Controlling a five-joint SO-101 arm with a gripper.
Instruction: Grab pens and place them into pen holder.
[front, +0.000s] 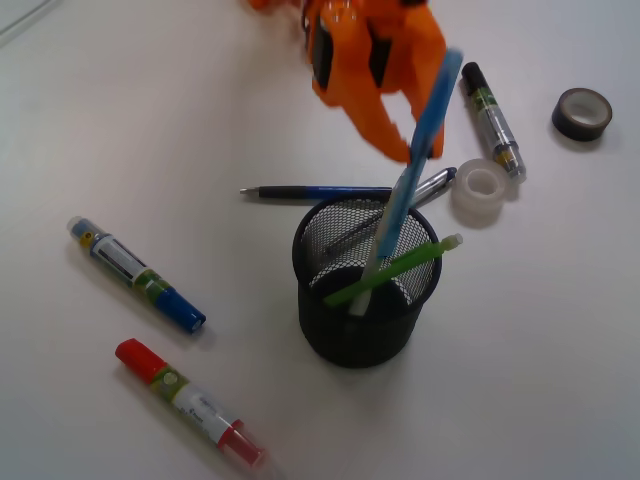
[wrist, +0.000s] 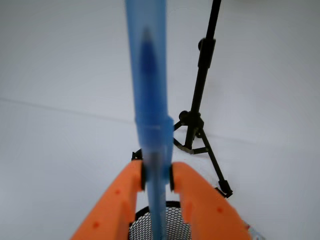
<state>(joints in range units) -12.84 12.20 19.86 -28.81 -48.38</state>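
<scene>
Blue pen (wrist: 150, 100) clamped in gripper (wrist: 157, 177) — tip inside pen holder (front: 362, 300).

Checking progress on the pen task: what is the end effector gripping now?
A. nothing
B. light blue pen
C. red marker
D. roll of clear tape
B: the end effector is shut on the light blue pen, whose lower end reaches into the black mesh pen holder.

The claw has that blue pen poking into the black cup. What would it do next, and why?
Probably open the gripper and let go. The blue pen is pinched between its jaws, and its lower end is already inside the holder, beside a green pen, so it should drop in.
</scene>
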